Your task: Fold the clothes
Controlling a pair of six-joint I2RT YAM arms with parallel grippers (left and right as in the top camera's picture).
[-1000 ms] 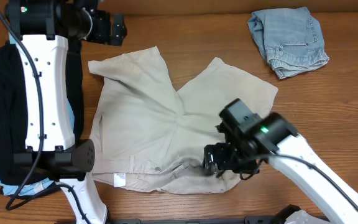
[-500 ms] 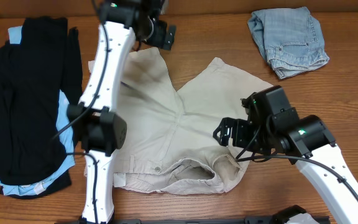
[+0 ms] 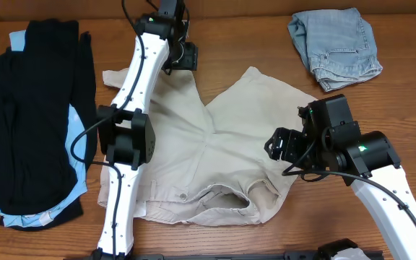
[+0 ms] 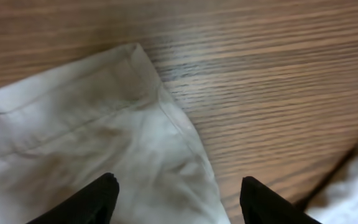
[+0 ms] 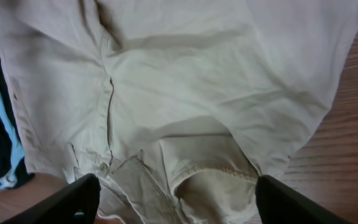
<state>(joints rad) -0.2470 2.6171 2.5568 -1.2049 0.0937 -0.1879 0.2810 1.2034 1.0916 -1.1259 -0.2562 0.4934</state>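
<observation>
Beige shorts (image 3: 215, 144) on wooden table (image 3: 251, 43), left gripper (image 4: 179, 188) and right gripper (image 5: 176, 188) both spread wide, empty, above them

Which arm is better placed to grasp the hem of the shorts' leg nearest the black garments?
Left: the left tool, open, is over that hem corner; the right tool hangs near the waistband.
</observation>
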